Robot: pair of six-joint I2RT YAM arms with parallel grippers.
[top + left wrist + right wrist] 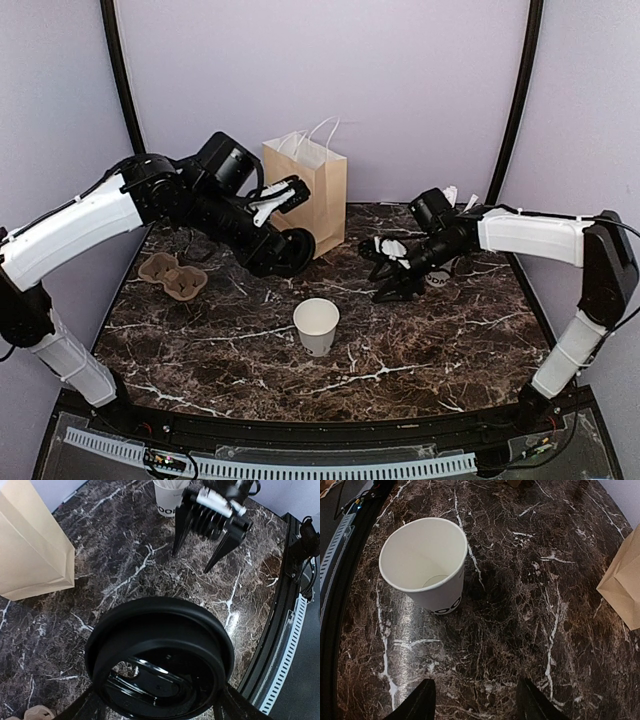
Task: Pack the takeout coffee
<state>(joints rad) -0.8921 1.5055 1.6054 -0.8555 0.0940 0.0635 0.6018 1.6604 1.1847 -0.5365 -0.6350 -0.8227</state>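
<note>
**Over the marble table, a lid hangs short of its cup**

Near the middle of the table [420, 372] stands the takeout coffee cup [316, 325], upright, uncovered and touched by nothing. From the right wrist view it looks empty, with dark lettering [447, 608] low on its wall. Its black lid [288, 251] is up in the air, just behind the cup and slightly to its left. The left gripper [159, 706] is clamped across its rim and holds it tilted rather than flat.

The right gripper [388, 279] hovers on the other side with its fingers spread wide and nothing between them. It is near a second white cup stuffed with straws [170, 499]. A brown paper bag [310, 192] stands at the back, and a pulp cup carrier [172, 276] lies on the left.

What worries me is the capping. The cup is light and nothing braces it, so a lid arriving tilted would likely catch one side of the rim and shove the cup over or skid it away. The grip on the lid's edge looks slight, and downward pressure could twist the lid out of the fingers. The free gripper could also close on the straw cup by mistake.
</note>
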